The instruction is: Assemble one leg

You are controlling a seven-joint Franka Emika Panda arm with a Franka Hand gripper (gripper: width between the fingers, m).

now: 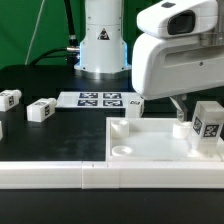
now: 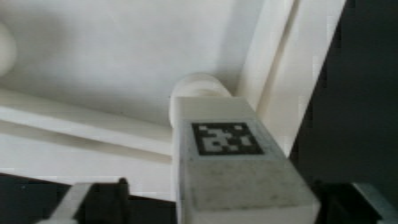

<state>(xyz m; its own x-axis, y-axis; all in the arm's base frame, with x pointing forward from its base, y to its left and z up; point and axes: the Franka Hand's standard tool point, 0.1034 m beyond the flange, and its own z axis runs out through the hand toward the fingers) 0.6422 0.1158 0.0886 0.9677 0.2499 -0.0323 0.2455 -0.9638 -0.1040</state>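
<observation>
My gripper [image 1: 197, 112] hangs over the right end of the big white panel [image 1: 150, 143] and is closing on a leg [image 1: 210, 125], a chunky white block with a marker tag. In the wrist view the leg [image 2: 228, 150] sits between my dark fingers [image 2: 107, 200], and its far end is at a round corner socket [image 2: 205, 82] of the panel [image 2: 107, 60]. I cannot tell whether it is seated. Three more legs lie loose: two at the exterior view's left [image 1: 10, 98] [image 1: 41, 110] and one behind the panel [image 1: 133, 106].
The marker board [image 1: 98, 99] lies in front of the robot base [image 1: 102, 45]. A long white rail [image 1: 60, 172] runs along the front edge of the table, against the panel's front.
</observation>
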